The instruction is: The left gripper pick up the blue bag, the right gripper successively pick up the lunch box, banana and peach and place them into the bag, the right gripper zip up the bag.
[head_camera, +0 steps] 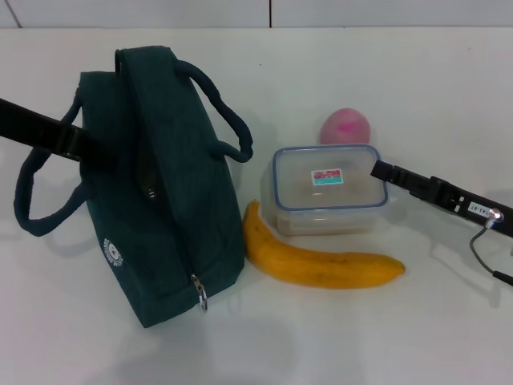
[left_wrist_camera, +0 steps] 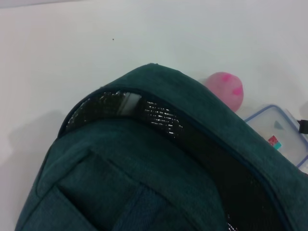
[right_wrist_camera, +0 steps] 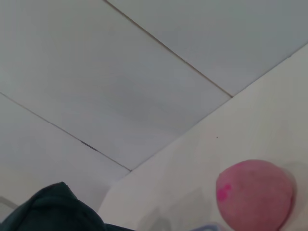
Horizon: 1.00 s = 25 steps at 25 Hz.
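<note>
The dark blue-green bag [head_camera: 152, 208] stands on the white table at the left, its top zipper open and its handles loose. It fills the left wrist view [left_wrist_camera: 144, 163], where the silver lining shows. My left gripper [head_camera: 80, 148] is against the bag's left side, by the handle. The clear lunch box [head_camera: 325, 188] with a blue-rimmed lid sits right of the bag. My right gripper [head_camera: 381, 171] is at the box's right rim. The banana [head_camera: 321, 265] lies in front of the box. The pink peach [head_camera: 346, 127] sits behind it and shows in the right wrist view [right_wrist_camera: 255, 195].
The zipper pull [head_camera: 200, 298] hangs at the bag's near lower end. A cable [head_camera: 481, 253] loops under my right arm. The white table [head_camera: 385, 72] meets a tiled wall at the back.
</note>
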Each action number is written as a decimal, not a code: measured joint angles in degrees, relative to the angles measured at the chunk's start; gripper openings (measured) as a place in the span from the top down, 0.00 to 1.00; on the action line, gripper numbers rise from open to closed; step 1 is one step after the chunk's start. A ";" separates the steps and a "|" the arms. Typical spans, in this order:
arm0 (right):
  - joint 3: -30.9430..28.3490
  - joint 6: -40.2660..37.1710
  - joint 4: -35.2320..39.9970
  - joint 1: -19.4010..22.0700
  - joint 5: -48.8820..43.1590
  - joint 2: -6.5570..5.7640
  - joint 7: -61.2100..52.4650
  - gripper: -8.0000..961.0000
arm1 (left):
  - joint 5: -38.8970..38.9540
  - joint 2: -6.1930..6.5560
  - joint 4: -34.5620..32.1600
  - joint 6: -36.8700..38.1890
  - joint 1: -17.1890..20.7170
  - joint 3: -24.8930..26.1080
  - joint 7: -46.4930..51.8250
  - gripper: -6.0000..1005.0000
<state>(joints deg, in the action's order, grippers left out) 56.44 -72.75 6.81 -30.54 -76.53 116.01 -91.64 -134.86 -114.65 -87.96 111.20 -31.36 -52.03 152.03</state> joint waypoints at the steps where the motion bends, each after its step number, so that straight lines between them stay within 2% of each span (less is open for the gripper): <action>1: 0.00 -0.26 -0.05 0.00 0.02 0.00 -0.51 0.13 | 0.01 -0.04 0.09 -0.11 0.10 0.00 -0.10 0.95; 17: -0.02 -3.13 -0.12 0.05 -0.15 0.00 -5.14 0.13 | 0.04 -0.49 1.31 -0.89 0.40 0.11 -1.16 0.95; 25: -0.02 -5.39 -0.14 0.06 0.06 -0.15 -8.60 0.13 | 0.03 -1.18 1.73 -1.69 1.13 2.32 -2.46 0.95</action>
<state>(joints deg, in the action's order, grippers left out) 56.42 -78.14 6.68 -30.48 -76.47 115.86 -100.24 -134.82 -115.83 -86.23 109.50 -30.23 -49.71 149.57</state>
